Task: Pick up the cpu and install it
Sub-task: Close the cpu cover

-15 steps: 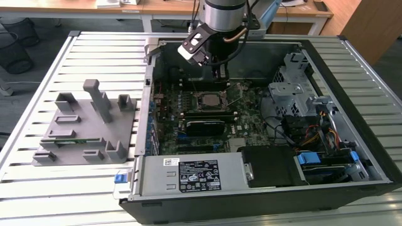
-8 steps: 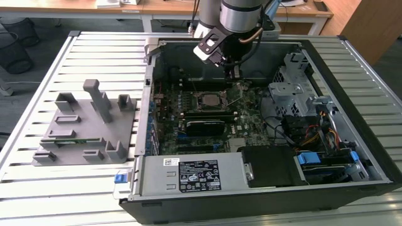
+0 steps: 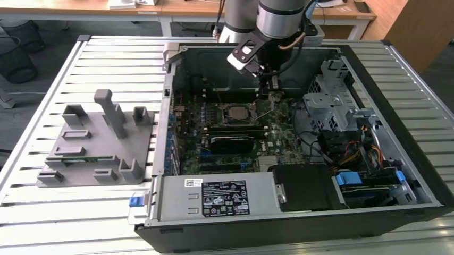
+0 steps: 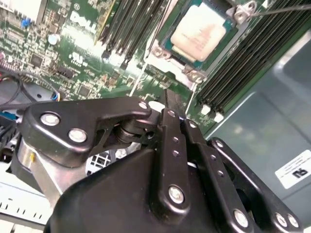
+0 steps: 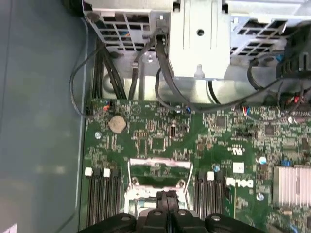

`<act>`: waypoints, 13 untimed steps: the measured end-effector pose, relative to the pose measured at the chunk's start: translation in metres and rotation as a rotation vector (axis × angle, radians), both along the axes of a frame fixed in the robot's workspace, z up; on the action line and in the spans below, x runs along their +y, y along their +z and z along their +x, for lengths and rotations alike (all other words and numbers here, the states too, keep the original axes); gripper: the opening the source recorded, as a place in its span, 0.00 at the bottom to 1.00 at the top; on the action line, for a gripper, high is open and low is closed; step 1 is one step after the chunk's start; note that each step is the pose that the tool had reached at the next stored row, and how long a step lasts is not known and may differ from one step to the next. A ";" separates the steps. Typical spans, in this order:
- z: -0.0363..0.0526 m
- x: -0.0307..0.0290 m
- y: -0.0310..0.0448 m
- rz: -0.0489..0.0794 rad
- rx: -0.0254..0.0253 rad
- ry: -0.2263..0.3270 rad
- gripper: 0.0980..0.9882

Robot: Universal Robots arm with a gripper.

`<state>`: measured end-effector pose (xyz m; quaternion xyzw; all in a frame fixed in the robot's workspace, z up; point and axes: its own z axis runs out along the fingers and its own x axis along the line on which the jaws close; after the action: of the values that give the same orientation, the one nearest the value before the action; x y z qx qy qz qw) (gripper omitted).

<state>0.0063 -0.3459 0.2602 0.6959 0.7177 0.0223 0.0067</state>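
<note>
The slatted table (image 3: 120, 58) carries an open computer case (image 3: 212, 234) across the middle and the exterior view's right, with the grey holder (image 3: 99, 143) standing close beside it toward that view's left. Inside the case lies the green motherboard (image 3: 284, 127).

The gripper (image 3: 273, 90) hangs over it in the upper centre of the exterior view. In both wrist views its fingertips (image 5: 167, 196) are clenched together with nothing between them.

The cpu (image 4: 199, 34) is not in the gripper. It sits silver side up in the socket frame (image 4: 194, 73) near the fingertips, beside the black memory slots (image 4: 131, 24).

Seating looks to be the step in hand. To my eye, doing it well means the chip lying flat and square, no corner riding the frame. Any touch from the closed tips should be light and straight down, clear of the wire lever (image 4: 282, 8).
</note>
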 end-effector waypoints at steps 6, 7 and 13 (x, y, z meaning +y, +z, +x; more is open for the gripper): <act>0.0091 0.0014 -0.0008 0.000 0.0001 0.006 0.01; 0.0102 0.0018 -0.0009 0.000 0.0001 0.007 0.01; 0.0221 0.0053 -0.0016 0.000 0.0003 0.010 0.01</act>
<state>0.0284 -0.3406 0.2586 0.6924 0.7212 0.0222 0.0065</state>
